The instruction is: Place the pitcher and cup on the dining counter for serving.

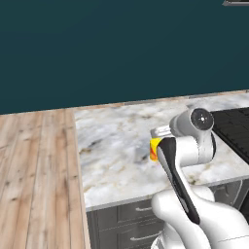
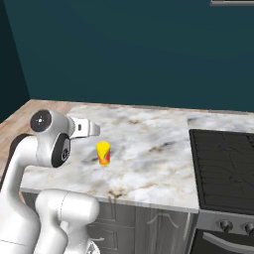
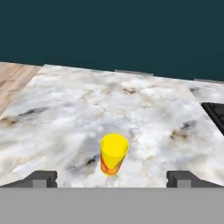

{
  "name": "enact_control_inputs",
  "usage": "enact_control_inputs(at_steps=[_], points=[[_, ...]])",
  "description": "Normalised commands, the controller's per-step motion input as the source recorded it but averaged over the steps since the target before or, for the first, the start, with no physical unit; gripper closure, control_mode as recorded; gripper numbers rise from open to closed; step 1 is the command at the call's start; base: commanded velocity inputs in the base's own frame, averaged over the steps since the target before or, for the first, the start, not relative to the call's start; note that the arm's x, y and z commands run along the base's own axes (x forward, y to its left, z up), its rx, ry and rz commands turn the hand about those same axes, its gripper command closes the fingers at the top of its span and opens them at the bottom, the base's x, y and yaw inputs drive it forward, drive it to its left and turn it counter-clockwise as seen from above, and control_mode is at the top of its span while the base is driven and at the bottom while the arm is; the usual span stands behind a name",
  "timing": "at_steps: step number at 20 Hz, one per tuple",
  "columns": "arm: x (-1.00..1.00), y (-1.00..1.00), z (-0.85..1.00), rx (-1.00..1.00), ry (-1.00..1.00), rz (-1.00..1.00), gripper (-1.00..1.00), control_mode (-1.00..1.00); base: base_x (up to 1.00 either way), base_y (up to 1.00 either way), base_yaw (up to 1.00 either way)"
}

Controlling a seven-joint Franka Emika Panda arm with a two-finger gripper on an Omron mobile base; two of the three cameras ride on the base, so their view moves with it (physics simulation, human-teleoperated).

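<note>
Looking along my gripper, I see its two dark fingertips spread wide apart at the bottom of the hand view, with nothing between them. The cup stands upright on the dining counter just beyond the tips, roughly centred in the gap but clear of both pads. It is a small yellow tumbler with red-orange marks low on its side, and its open mouth faces up. From the right base view the cup sits on the marble a little ahead of my hand, closer to the counter's near edge than to the dark teal wall behind. In the left base view my own arm covers most of the cup, leaving a yellow and red sliver showing at its left side. The dining counter is white-grey marble with brown veins, over dark grey drawers with silver handles. A black stovetop lies flush beside the marble on the right, well apart from the cup. Wooden flooring runs along the counter's left end.
</note>
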Motion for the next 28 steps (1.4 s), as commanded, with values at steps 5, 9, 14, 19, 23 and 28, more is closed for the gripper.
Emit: enact_control_inputs(at_steps=[5, 9, 14, 19, 23, 28], points=[[-0.07, 0.0, 0.04, 0.0, 0.0, 0.0, -1.0, -1.0, 0.0, 0.0, 0.0], [-0.17, 0.0, 0.37, 0.03, 0.04, 0.01, -1.0, -1.0, 0.0, 0.0, 0.0], [-0.11, 0.0, 0.08, 0.0, 0.03, 0.0, -1.0, -1.0, 0.0, 0.0, 0.0], [-0.1, 0.0, 0.0, 0.0, 0.0, 0.0, -1.0, 1.0, -0.43, 0.0, -0.01], [0.0, 0.0, 0.0, 0.0, 0.0, 0.0, -1.0, 1.0, -1.0, 0.0, -0.27], [0.0, 0.0, 0.0, 0.0, 0.0, 0.0, -1.0, 1.0, -1.0, 0.0, -0.49]])
